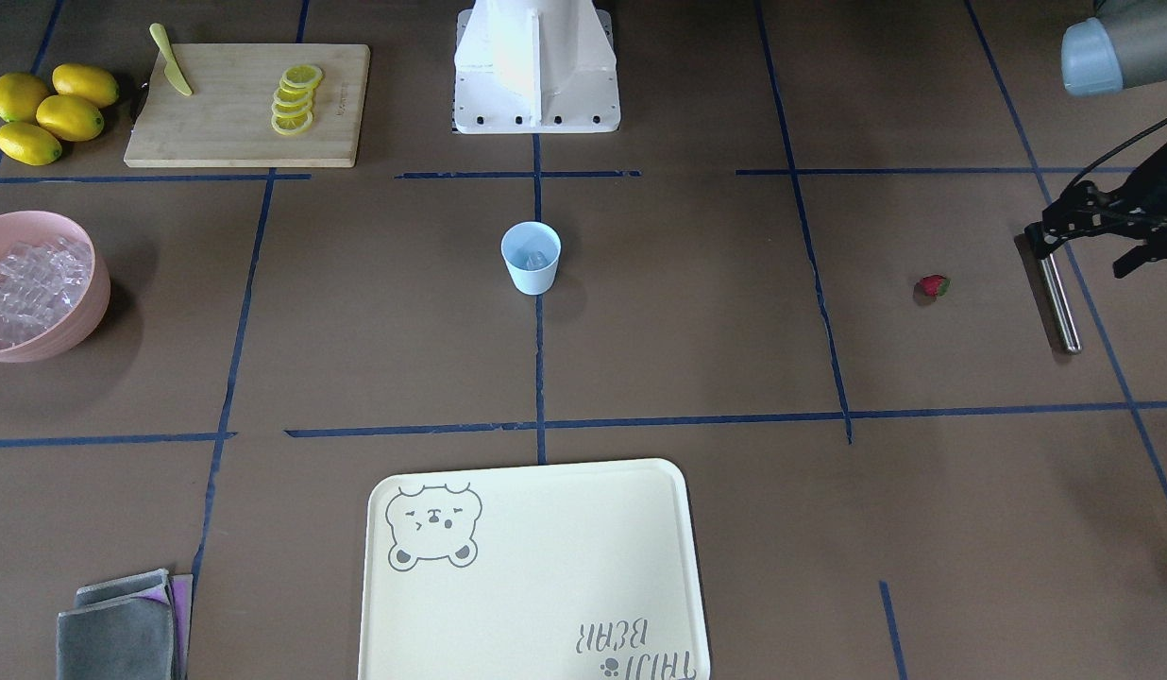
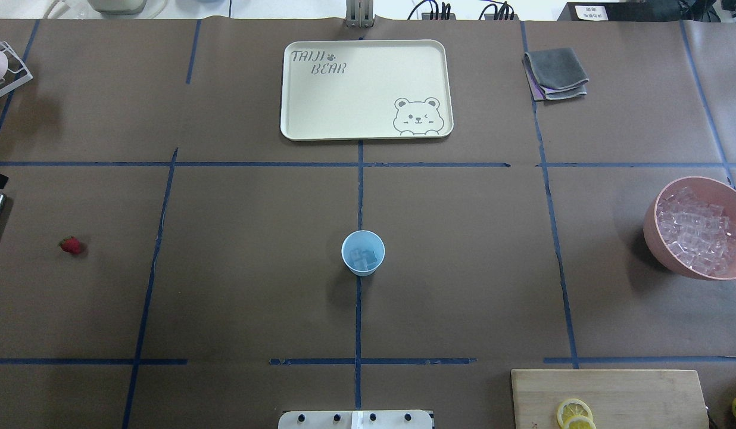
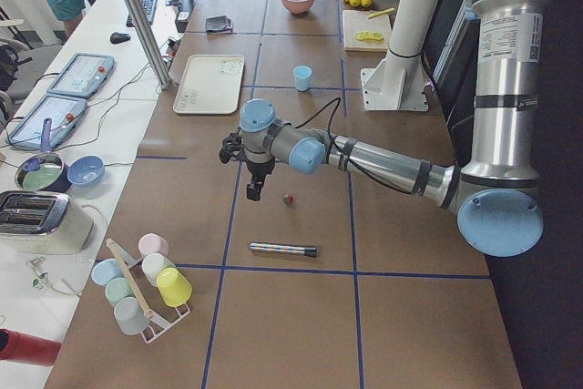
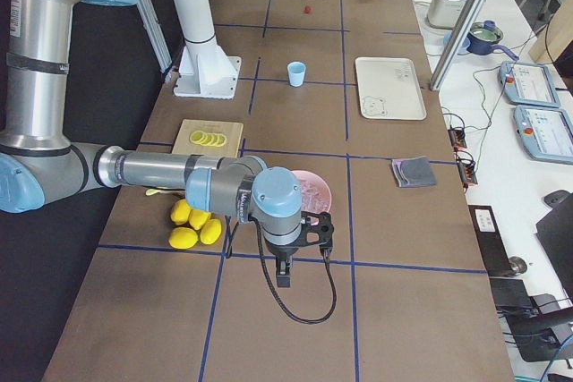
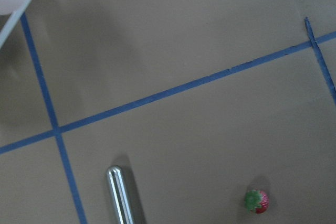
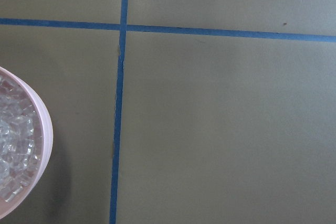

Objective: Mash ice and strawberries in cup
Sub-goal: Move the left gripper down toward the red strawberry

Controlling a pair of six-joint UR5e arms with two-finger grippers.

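Observation:
The light blue cup [image 2: 362,253] stands upright at the table's middle with a few clear ice cubes [image 2: 365,258] in it. More ice [image 2: 698,232] fills a pink bowl [image 2: 654,223] at the robot's right. One red strawberry [image 1: 933,285] lies on the table at the robot's left. My left gripper [image 1: 1079,253] hangs above the table just beyond it, fingers apart and empty. A metal rod [image 1: 1058,302] lies under that gripper. My right gripper [image 4: 285,275] hovers beside the pink bowl [image 4: 318,190]; it is open.
A cream bear tray [image 2: 296,128] lies on the far side of the cup. Folded grey cloths [image 2: 555,72] sit near it. A cutting board [image 1: 215,132] carries lemon slices [image 1: 295,99] and a yellow knife [image 1: 171,61], with whole lemons [image 1: 50,113] beside it. A cup rack [image 3: 146,284] stands at the left end.

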